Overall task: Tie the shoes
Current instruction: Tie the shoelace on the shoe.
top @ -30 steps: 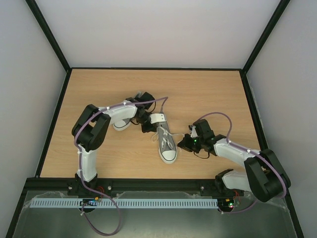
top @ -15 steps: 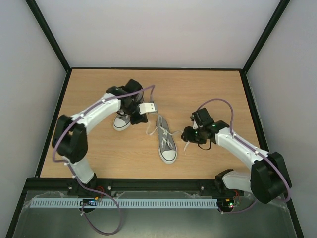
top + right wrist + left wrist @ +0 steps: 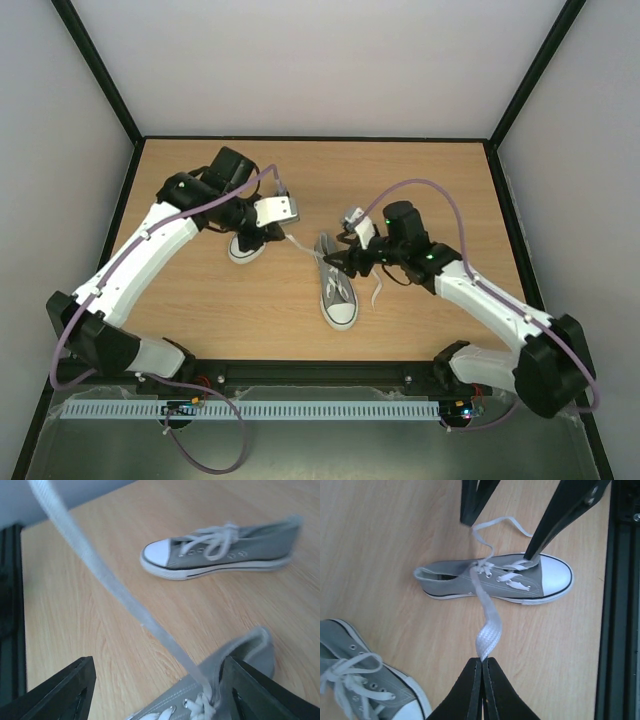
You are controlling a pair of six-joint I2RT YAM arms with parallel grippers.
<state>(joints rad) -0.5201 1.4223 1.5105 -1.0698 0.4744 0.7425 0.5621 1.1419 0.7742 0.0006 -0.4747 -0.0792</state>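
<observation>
Lace (image 3: 488, 625) from the grey shoe (image 3: 455, 582) lying mid-way across the surface (image 3: 420, 180), toe toward the near edge, is pinched taut in our closed left hand (image 3: 482, 661). Our right hand (image 3: 157, 666) stands wide open astride that shoe, gripping nothing. We see the second shoe (image 3: 244, 248) just beside it, toward the left edge.

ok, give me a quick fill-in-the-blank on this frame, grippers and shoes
1. The left gripper is ____ on a white lace.
2. The right gripper stands ____ over that lace's shoe.
3. Counting the other shoe, the table holds ____ shoes.
Missing: shut; open; two.
</observation>
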